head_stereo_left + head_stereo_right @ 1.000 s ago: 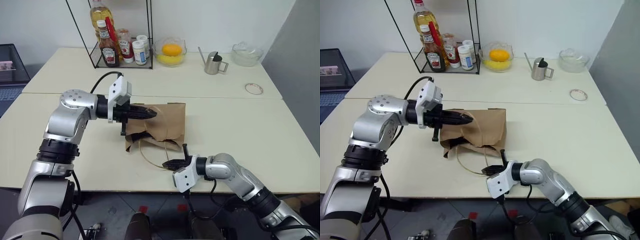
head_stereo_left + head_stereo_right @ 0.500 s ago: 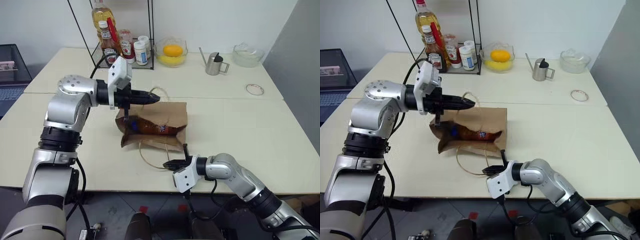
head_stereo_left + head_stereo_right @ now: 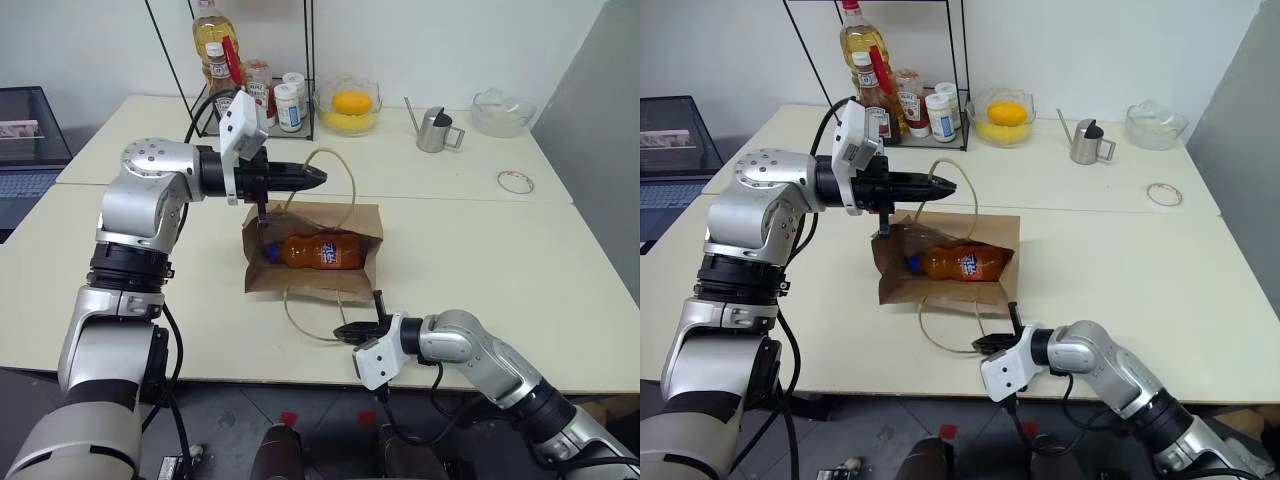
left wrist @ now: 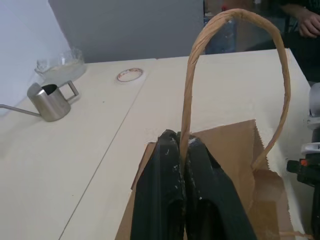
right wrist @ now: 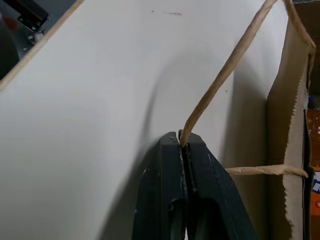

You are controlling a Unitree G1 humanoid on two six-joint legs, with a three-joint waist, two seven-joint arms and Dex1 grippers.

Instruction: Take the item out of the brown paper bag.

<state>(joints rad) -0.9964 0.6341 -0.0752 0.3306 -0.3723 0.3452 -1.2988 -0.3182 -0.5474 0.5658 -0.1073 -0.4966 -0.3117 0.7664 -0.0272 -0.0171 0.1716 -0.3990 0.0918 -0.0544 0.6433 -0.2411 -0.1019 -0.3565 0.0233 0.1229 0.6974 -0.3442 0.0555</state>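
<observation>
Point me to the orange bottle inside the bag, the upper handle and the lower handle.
orange bottle (image 3: pixel 322 251), left eye view, on its label.
upper handle (image 4: pixel 235 14), left wrist view, top of the loop.
lower handle (image 5: pixel 227 67), right wrist view, on the cord above the right gripper.

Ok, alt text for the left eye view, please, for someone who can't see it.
The left gripper holds a brown paper bag's upper handle raised, fingers shut on it, opening the bag so an orange bottle shows lying inside. The right gripper, near the table's front edge, is shut on the lower handle.
</observation>
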